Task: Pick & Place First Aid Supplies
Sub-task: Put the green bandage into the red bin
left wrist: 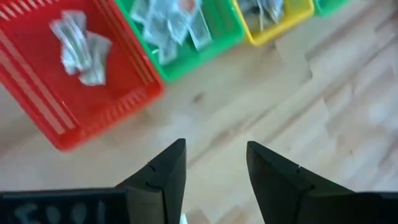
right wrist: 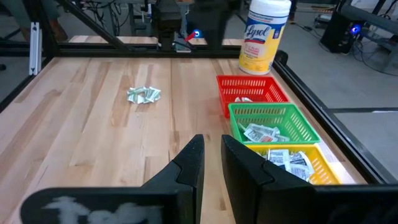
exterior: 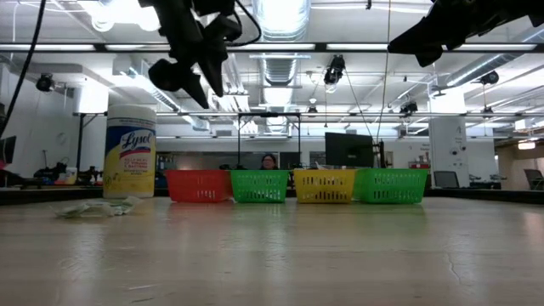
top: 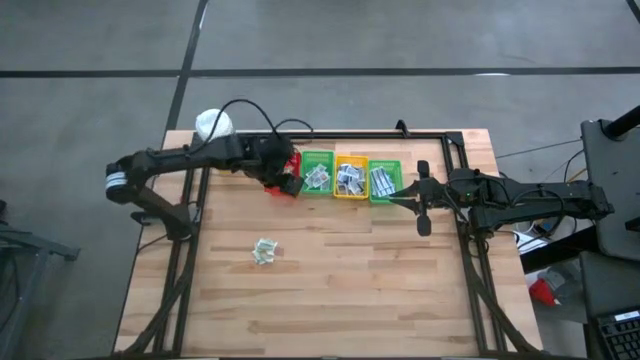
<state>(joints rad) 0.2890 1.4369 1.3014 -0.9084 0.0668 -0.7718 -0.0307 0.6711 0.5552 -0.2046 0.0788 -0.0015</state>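
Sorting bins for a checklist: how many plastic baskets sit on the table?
4, in one row at the table's far edge: red basket, green basket, yellow basket, second green basket.

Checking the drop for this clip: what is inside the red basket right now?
The red basket holds a small crumpled clump of white packets, seen past the open jaws of the left gripper. The rest of its floor is bare; anything under the clump is hidden.

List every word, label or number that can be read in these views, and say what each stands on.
"Lysol": on the yellow cylindrical wipes bottle with white cap, also legible in the right wrist view.
Smaller print on that bottle: too small to read.
Print on the small white paper packets: too small to read.
No other text is readable.
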